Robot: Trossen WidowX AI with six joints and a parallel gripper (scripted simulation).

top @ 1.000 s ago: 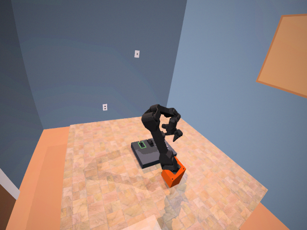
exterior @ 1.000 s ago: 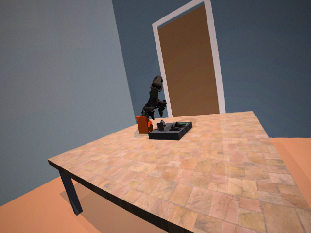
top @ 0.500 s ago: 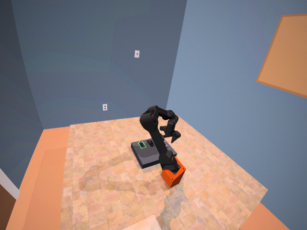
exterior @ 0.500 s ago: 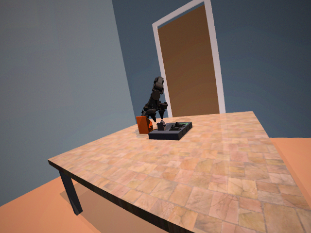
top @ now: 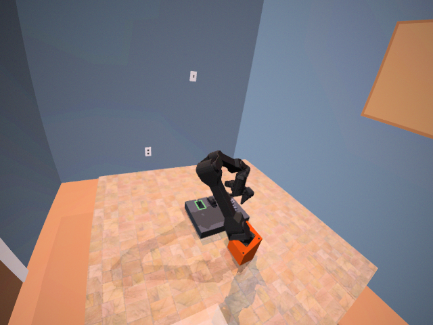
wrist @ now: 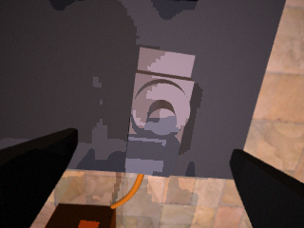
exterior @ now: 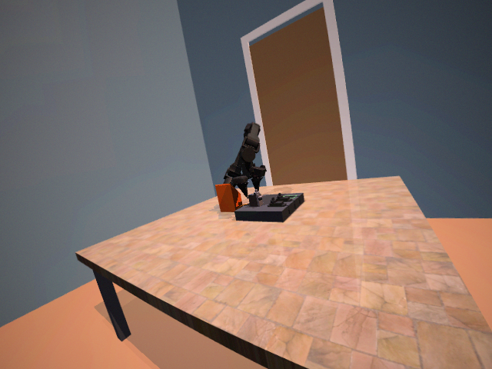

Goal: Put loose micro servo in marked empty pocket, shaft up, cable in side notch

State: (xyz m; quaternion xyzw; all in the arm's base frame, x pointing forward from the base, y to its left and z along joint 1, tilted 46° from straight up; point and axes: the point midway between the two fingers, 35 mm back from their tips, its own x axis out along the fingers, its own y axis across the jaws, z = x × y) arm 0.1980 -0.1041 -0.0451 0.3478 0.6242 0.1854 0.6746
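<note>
The loose servo (exterior: 255,199) (wrist: 161,90) is a pale grey block on the dark deck (top: 214,221) (exterior: 259,214) (wrist: 237,62), near one edge. It stands upright, its round boss facing up in the wrist view. Its orange cable (wrist: 130,196) runs over the deck edge. My gripper (top: 235,195) (exterior: 252,194) (wrist: 155,145) is open and empty above the servo, fingers wide apart on either side in the wrist view, tips nearer its cable end. The marked pocket (top: 196,205) has a green outline and looks empty, toward the far left of the deck in the top view.
Dark parts (top: 212,201) (exterior: 274,201) stand on the deck between the servo and the pocket. The orange box (top: 241,254) (exterior: 227,198) under the arm's base stands close beside the deck. The deck rests on the stone-patterned table (top: 150,279) (exterior: 317,254).
</note>
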